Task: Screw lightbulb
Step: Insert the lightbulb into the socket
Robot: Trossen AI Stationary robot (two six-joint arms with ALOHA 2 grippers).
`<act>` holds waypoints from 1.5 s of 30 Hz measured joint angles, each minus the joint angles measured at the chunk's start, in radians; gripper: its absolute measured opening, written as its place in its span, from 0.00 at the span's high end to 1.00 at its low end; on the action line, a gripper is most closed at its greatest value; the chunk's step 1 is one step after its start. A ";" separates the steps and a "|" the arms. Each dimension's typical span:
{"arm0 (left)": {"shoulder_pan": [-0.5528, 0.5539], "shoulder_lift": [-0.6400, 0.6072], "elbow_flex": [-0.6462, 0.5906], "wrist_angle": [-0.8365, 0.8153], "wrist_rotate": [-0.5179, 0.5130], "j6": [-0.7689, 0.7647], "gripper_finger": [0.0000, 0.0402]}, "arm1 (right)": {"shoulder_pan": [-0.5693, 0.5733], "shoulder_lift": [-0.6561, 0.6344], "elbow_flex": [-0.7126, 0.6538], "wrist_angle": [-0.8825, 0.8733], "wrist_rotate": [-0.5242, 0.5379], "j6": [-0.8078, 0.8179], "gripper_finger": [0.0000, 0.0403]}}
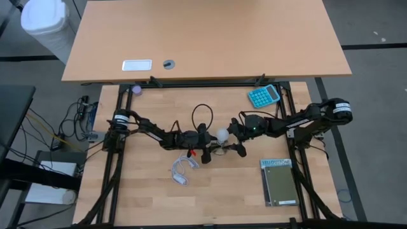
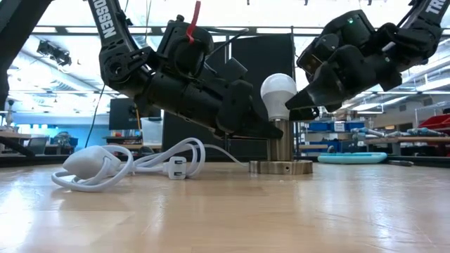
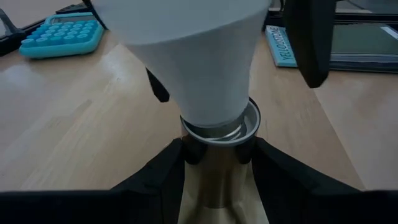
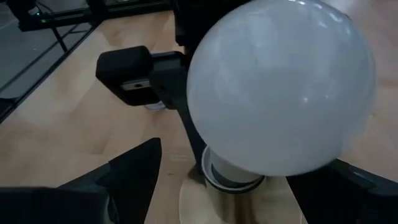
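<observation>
1. High view: the lightbulb (image 1: 222, 135) sits near the middle of the wooden counter (image 1: 146, 191), between the two arms; the left gripper (image 1: 210, 144) reaches in from the left, just beside the bulb, and the right gripper (image 1: 234, 132) from the right, its fingers spread around the bulb; a teal calculator (image 1: 264, 95) lies near the far edge; a grey booklet (image 1: 279, 182) lies near the right front; a coiled white cable (image 1: 182, 168) lies in front of the left arm.

2. Low view: the lightbulb (image 2: 278, 95) stands upright on a metal socket post (image 2: 280, 149) with a round base resting on the counter (image 2: 225, 211); the left gripper (image 2: 266, 131) is clenched on the post just under the bulb; the right gripper (image 2: 300, 105) comes down at a slant, its fingertips beside the bulb's neck; the white cable (image 2: 119, 166) lies to the left, apart from the socket.

3. Left wrist view: the lightbulb (image 3: 193, 56) fills the top, its base seated in the silvery socket post (image 3: 219, 168); the left gripper's dark fingers (image 3: 158, 180) press on either side of the post; the calculator (image 3: 62, 37) lies well behind.

4. Right wrist view: the lightbulb (image 4: 280, 87) looms close, its neck in the socket; the right gripper's fingers (image 4: 134, 165) stand released on either side, not visibly touching the glass.
</observation>
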 joint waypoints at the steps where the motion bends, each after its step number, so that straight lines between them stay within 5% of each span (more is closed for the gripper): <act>1: 0.000 0.000 0.000 0.000 -0.004 0.000 0.57 | 0.000 0.000 0.000 -0.002 0.000 0.000 0.19; 23: 0.001 0.000 0.001 -0.011 -0.076 -0.019 0.57 | 0.090 -0.129 -0.001 -0.195 0.049 0.037 0.19; 27: 0.002 0.000 0.001 -0.011 -0.078 -0.019 0.57 | 0.139 -0.153 -0.005 -0.249 0.169 0.039 0.22; 34: 0.001 0.000 0.000 -0.011 -0.066 -0.017 0.57 | 0.078 -0.155 -0.108 -0.097 0.236 0.049 0.24; 45: 0.001 0.000 0.000 -0.006 -0.051 0.005 0.57 | -0.002 -0.145 -0.117 0.032 0.110 0.056 0.24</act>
